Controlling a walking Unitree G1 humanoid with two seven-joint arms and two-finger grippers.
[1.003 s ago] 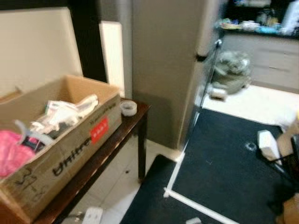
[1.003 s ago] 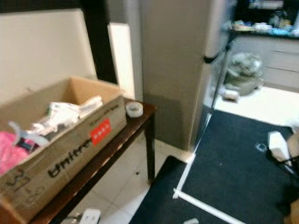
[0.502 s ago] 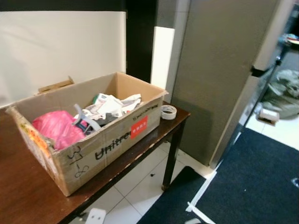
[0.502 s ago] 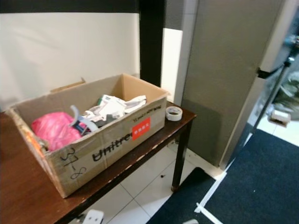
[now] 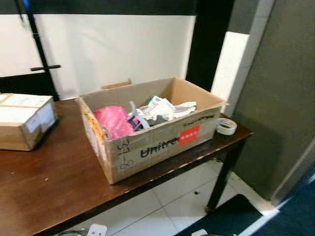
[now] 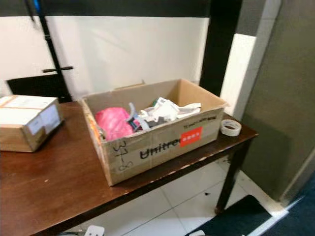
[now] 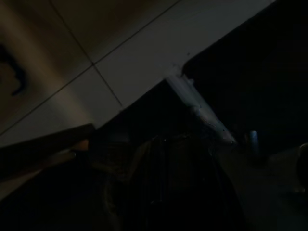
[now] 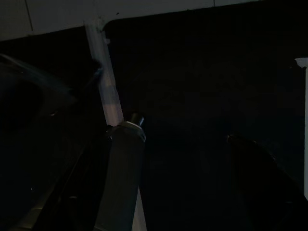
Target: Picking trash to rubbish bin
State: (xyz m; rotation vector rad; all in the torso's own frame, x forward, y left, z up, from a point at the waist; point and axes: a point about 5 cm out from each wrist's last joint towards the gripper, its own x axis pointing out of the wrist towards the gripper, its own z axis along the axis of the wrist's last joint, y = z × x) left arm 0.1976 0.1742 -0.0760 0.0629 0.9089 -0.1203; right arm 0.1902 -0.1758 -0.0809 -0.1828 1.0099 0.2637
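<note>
A dark wooden table (image 5: 59, 172) stands against a pale wall, white floor tiles beneath. On it: one open cardboard box (image 5: 152, 142) holding the trash — one pink bag (image 5: 112, 122), a heap of crumpled white paper (image 5: 165, 107) — one sealed carton (image 5: 24, 120) at far left, and one tape roll (image 5: 226, 126) near the right edge. No rubbish bin can be made out. Both arms hang low in the dark; whether either gripper is spread or closed I cannot tell. A loose reach could knock the tape roll off, or snag the box wall.
</note>
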